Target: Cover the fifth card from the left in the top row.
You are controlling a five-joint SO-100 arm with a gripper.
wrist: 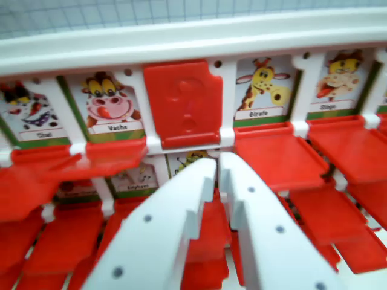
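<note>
I see the white game frame (181, 39) running across the top of the wrist view, and behind it a pale gridded surface (121, 11). In the top row a cow card (107, 103) labelled "Vache" sits toward the wrist view's left with a black-and-white animal card (27, 112) beyond it, while a giraffe card (263, 87) and a monkey card (338, 78) show toward the right. Below them red flaps (278, 160) lie folded down, and an elephant card (134, 179) peeks out in the second row.
</note>
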